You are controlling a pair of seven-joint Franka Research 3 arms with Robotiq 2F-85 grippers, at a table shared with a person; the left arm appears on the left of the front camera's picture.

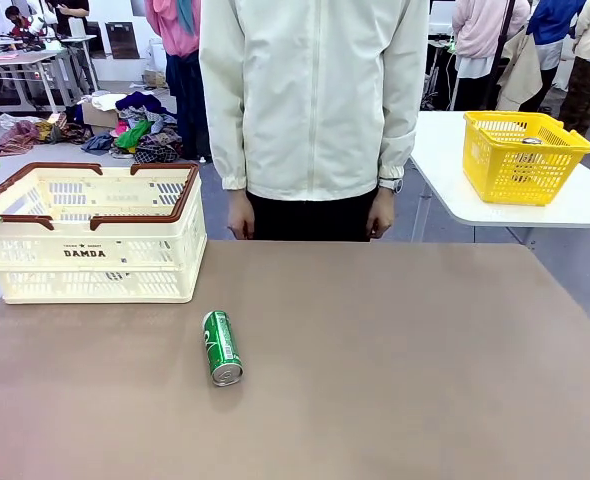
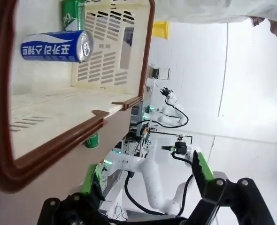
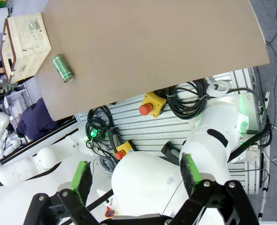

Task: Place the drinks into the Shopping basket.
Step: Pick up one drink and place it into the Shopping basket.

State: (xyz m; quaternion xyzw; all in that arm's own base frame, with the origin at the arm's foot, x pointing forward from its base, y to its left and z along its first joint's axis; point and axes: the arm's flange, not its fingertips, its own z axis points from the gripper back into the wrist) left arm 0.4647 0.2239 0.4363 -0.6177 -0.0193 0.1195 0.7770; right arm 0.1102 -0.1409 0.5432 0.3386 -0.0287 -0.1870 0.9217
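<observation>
In the front view you see the large cream plastic slotted basket with brown rim and handles, standing on the far left part of the brown table. The slim green metal can with silver ends lies on its side on the table, near the basket but apart from it, on the side nearer to the robot. A person in a white jacket stands at the far edge with both hands hanging down. Behind, a yellow plastic basket stands on a white table.

In the left wrist view you look into the cream plastic slotted basket. The slim blue metal can with white print lies on its side on the basket floor. A further green can shows beside it at the top edge, cut by the frame. The left gripper stands wide open and holds nothing.

In the right wrist view the table is far below, and the green metal can lies near the basket. The right gripper is also wide open, with nothing between its green pads
</observation>
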